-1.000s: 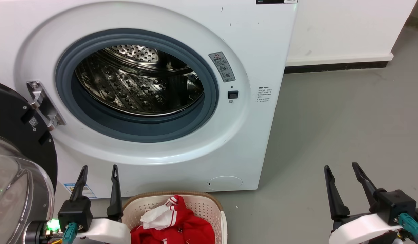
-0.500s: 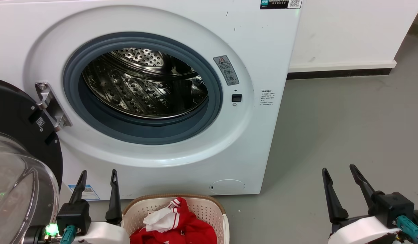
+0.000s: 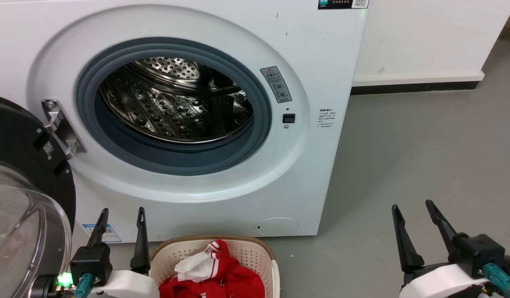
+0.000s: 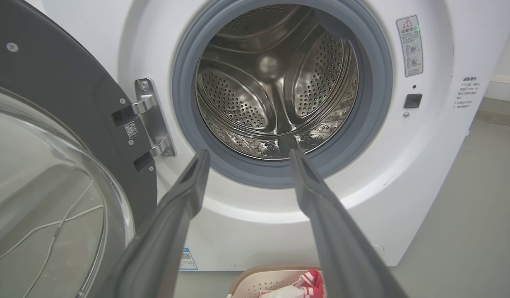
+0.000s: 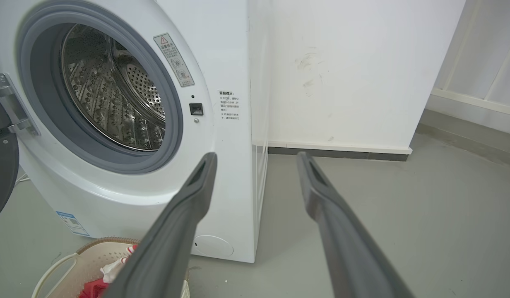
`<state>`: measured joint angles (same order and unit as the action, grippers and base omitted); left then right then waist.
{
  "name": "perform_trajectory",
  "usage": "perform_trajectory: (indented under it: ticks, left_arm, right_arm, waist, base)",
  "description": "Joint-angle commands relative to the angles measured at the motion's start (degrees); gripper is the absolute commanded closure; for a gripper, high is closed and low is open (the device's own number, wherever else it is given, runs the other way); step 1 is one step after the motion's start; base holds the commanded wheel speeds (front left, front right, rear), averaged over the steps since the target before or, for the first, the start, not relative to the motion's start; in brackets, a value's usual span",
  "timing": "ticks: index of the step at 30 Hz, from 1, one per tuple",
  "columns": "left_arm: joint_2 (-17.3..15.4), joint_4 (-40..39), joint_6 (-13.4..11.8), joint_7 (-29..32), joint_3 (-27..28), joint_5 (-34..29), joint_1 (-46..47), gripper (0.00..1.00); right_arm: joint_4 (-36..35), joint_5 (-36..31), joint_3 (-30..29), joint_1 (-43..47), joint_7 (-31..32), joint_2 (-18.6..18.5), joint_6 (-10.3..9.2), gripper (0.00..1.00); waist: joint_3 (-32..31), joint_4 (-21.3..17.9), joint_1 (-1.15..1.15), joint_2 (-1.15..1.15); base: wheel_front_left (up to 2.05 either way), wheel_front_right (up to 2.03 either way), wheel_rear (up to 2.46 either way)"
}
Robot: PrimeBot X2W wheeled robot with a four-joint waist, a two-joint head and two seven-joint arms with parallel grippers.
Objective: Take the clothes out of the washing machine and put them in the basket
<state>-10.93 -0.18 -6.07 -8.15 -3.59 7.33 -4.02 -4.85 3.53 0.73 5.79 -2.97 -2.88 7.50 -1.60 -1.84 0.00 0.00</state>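
While heaped in one cream perforated plastic basket (image 3: pixel 255 245) with brown woven rim, touches no finger: one pile of bright red fabric clothes (image 3: pixel 224 278) with white striped cuffs, garment count unclear. Just right of the left gripper (image 3: pixel 121 211), spread and empty; well apart from the right gripper (image 3: pixel 410 205), likewise spread and empty. Two grippers, one large white front-loading washing machine (image 3: pixel 321 62), one perforated steel drum (image 3: pixel 172 111). From the left wrist, straight to the drum's back; from the head, its lower wall and part of its back.

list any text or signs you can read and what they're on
No text is clear enough to quote.
Warning sticker with a red triangle, on the washing machine: too small.
Printed notice beside the door latch: too small.
Blue label at the machine's lower left: blurred.
QR sticker on the door: no words.
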Motion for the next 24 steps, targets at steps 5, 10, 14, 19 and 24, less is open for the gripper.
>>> perform_trajectory:
  ticks: [5,10,14,19,24]
  left_arm:
    - [0.13,0.52,0.02,-0.02,-0.12,0.19,0.01,1.00]
    - [1.03,2.29,0.53,0.54,0.12,3.57,-0.39,1.00]
    - [1.43,2.99,1.27,1.35,0.70,8.26,0.27,1.00]
    - [1.88,3.86,2.16,2.30,1.40,13.75,1.06,1.00]
    - [2.33,4.67,3.00,3.21,2.04,18.91,1.81,1.00]
  right_arm:
    - [0.43,0.06,0.10,0.13,-0.02,0.00,0.00,1.00]
    - [1.94,3.67,0.26,0.56,-0.05,-0.11,0.00,1.00]
    - [2.95,9.03,0.21,-0.26,0.23,-0.52,0.00,1.00]
    - [4.20,15.22,0.19,-1.30,0.50,-0.90,0.00,1.00]
    - [5.30,20.96,0.13,-2.17,0.79,-1.20,0.00,1.00]
  waist:
    - [0.09,-0.05,0.01,0.00]
    - [0.14,0.00,0.01,0.00]
    - [0.20,0.06,0.01,0.00]
    - [0.26,0.14,0.01,0.00]
    - [0.33,0.21,0.01,0.00]
  base:
    - [0.00,0.00,0.00]
    - [0.00,0.00,0.00]
    - [0.00,0.00,0.00]
    - [0.00,0.00,0.00]
    - [0.00,0.00,0.00]
